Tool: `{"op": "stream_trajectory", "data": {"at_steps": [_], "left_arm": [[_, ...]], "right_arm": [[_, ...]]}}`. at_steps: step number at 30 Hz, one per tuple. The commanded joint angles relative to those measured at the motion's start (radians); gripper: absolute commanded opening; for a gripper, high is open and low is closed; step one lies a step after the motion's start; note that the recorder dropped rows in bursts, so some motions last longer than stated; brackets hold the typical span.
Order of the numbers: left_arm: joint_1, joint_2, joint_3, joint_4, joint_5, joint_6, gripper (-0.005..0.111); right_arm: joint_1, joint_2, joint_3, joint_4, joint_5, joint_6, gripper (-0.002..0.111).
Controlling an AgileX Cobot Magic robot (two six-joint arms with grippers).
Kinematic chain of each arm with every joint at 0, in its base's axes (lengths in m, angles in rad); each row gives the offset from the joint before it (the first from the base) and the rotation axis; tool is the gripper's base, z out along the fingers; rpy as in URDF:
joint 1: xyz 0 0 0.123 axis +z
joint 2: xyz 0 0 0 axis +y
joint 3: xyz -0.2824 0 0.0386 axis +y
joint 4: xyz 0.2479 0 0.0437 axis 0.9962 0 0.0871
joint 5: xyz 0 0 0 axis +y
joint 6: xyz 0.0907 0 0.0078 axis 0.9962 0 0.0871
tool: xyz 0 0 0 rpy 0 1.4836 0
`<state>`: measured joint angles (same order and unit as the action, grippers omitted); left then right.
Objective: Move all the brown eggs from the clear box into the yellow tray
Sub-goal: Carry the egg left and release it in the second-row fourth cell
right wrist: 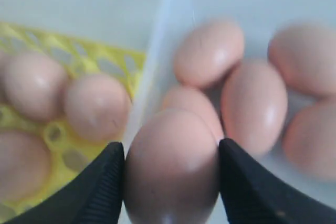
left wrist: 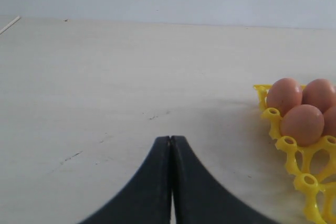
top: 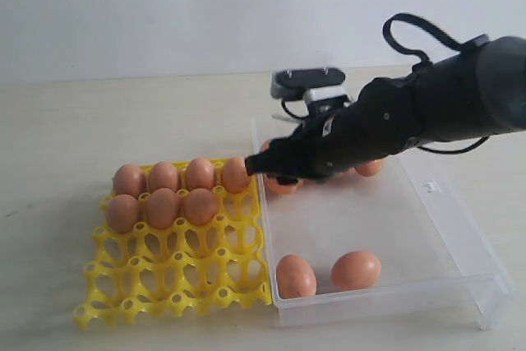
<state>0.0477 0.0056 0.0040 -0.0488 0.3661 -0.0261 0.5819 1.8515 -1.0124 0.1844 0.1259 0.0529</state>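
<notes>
Gripping one brown egg [right wrist: 171, 174] in right hand [right wrist: 170, 148]; left hand [left wrist: 171, 139] clenched, empty; squeeze softly; lift over clear box [top: 386, 297] wall; lower into free yellow tray [top: 177, 223] cup.

Exterior view looks obliquely down; all 3 views share the yellow tray [top: 177, 273].

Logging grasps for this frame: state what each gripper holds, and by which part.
The right gripper pinches one brown egg across its middle, a finger against each side. The left gripper is shut on nothing.
</notes>
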Motion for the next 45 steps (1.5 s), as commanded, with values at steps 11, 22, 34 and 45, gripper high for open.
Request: {"op": "stream_trajectory", "data": {"at_steps": [11, 22, 34, 45], "left_arm": [[-0.006, -0.006, -0.004, -0.006, -0.010, -0.004, 0.000], [-0.006, -0.006, -0.004, -0.006, -0.010, -0.004, 0.000], [-0.006, -0.006, -0.004, -0.006, -0.010, -0.004, 0.000], [-0.006, -0.006, -0.004, -0.006, -0.010, -0.004, 0.000]], "right_arm": [[0.052, 0.031, 0.058, -0.688, -0.550, 0.536, 0.000], [0.050, 0.102, 0.058, -0.717, -0.513, 0.522, 0.000], [0.047, 0.102, 0.058, -0.740, -0.397, 0.591, 0.000], [0.047, 0.102, 0.058, -0.814, -0.434, 0.674, 0.060]]}}
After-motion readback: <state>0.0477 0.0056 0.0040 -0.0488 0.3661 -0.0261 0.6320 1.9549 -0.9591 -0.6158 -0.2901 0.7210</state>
